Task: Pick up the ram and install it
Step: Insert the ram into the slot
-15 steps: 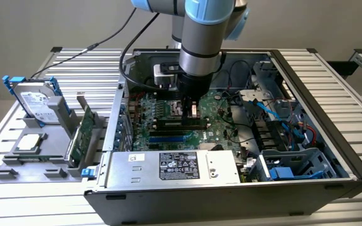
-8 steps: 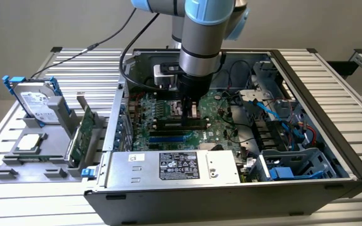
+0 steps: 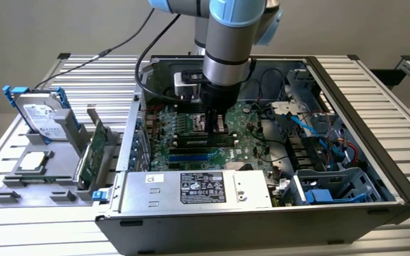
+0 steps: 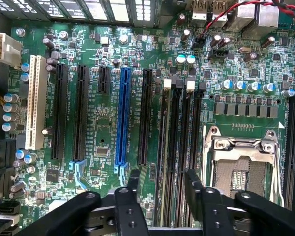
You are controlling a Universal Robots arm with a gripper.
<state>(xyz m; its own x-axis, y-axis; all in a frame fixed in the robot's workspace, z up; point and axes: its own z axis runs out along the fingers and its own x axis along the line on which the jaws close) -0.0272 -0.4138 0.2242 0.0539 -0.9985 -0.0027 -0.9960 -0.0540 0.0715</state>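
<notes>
Gripper (image 4: 162, 181) released, fingers (image 4: 132, 194) spread astride the DIMM slots (image 4: 184, 147) low inside the case (image 3: 376, 154), lined up along them for seating; ram (image 4: 162, 142) looks seated edge-on between, can't confirm.

Illumination is even, diffuse and moderately bright. Soft shadow fills the computer case (image 3: 365, 114) interior. Mild glare marks the CPU socket frame (image 4: 241, 146) on the motherboard (image 4: 98, 164).

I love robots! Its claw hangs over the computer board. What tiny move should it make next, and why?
Probably lift straight up a little: the gripper is open, low over the black memory slots inside the case, and grips nothing.
</notes>
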